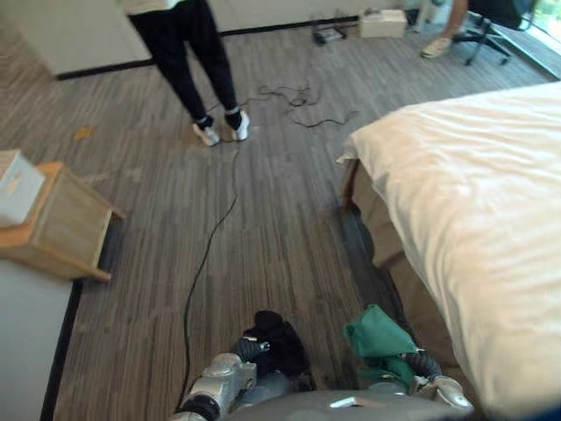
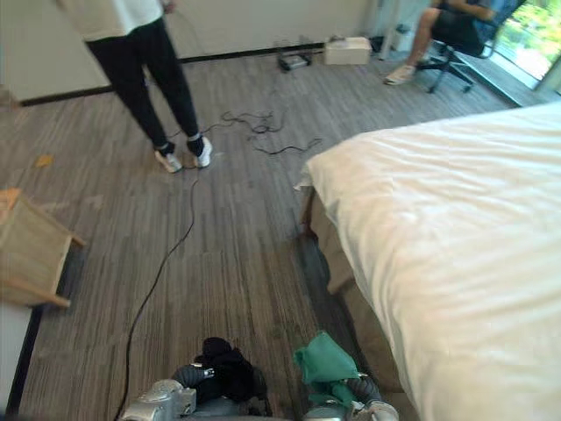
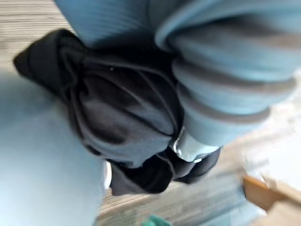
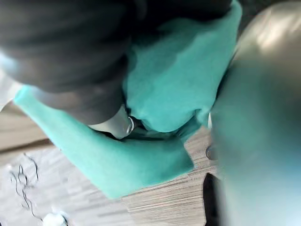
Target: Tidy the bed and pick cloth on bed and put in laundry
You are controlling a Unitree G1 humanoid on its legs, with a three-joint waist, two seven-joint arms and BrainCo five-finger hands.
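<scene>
My left fingers clutch black cloth, right fingers clutch green cloth; bed looks smooth, laundry drop not yet done

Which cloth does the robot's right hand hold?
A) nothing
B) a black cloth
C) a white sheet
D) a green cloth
D: the right hand grips the green cloth, bunched against its fingers in the right wrist view; the left hand holds the black cloth.

A bed fills the right; a low cabinet stands left, floor between them. A person stands far off. Nearest, left cloth beside right cloth.
</scene>
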